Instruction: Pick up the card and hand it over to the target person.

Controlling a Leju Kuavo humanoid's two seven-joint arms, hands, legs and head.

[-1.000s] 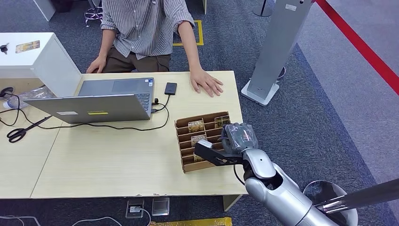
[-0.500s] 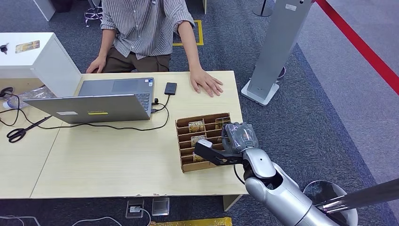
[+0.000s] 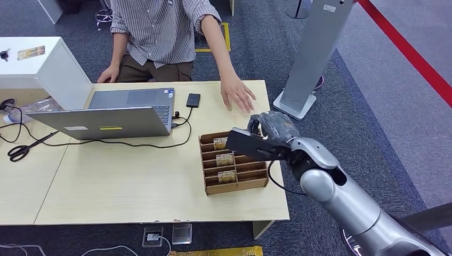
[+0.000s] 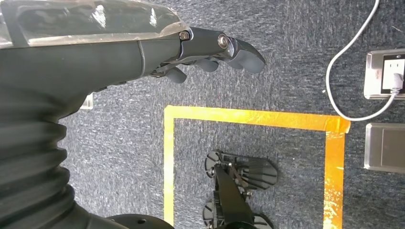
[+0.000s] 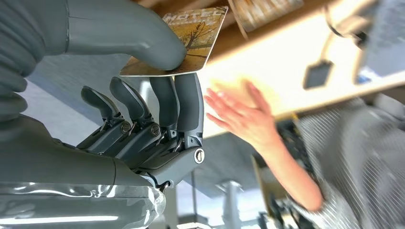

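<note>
My right hand (image 3: 269, 130) hangs above the far right corner of the cardboard organiser (image 3: 250, 176). In the right wrist view it (image 5: 157, 95) pinches a card (image 5: 191, 38) with an autumn-tree print between thumb and fingers. The person (image 3: 160, 32) sits across the table. Their hand (image 3: 238, 95) is raised, palm down, just beyond my right hand, and shows blurred (image 5: 239, 114) past the card in the wrist view. Other cards (image 3: 225, 159) stand in the organiser's slots. My left hand (image 4: 210, 52) hangs over the carpet, holding nothing, with its fingers loosely bent.
A laptop (image 3: 114, 114), a small black device and a black cable (image 3: 133, 144) lie left of the organiser, with scissors (image 3: 24, 149) at the far left. A white box (image 3: 37, 64) stands at the back left. A grey pillar stand (image 3: 309, 58) rises right of the table.
My right hand has lifted from the organiser's right side with the card and moved toward the person. The person's hand has left the tabletop and come nearer.
</note>
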